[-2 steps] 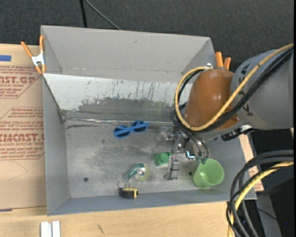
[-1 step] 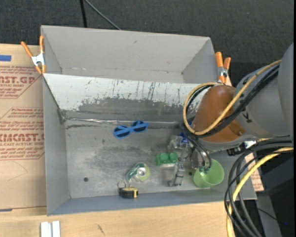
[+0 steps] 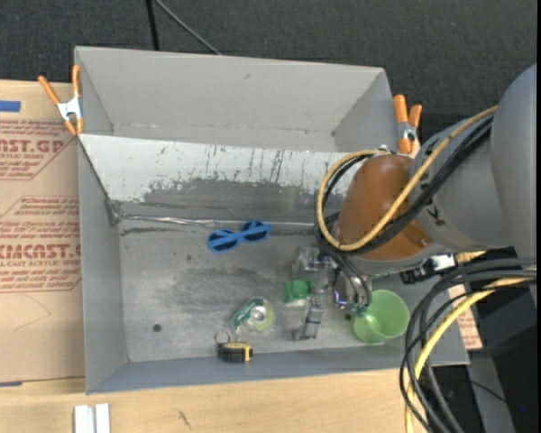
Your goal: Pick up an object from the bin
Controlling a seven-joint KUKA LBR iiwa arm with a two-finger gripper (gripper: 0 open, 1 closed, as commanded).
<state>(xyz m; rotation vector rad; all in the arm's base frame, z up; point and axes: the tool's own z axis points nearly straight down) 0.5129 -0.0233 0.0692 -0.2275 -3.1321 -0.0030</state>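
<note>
The robot's metal gripper (image 3: 311, 312) is down low in the front right part of the grey metal bin (image 3: 162, 309). No one can tell if it is open or closed. A small bright green plastic piece (image 3: 296, 289) lies just beside it on the left. A light green plastic cup (image 3: 380, 317) sits near its right. A pair of blue sunglasses lies farther back.
</note>
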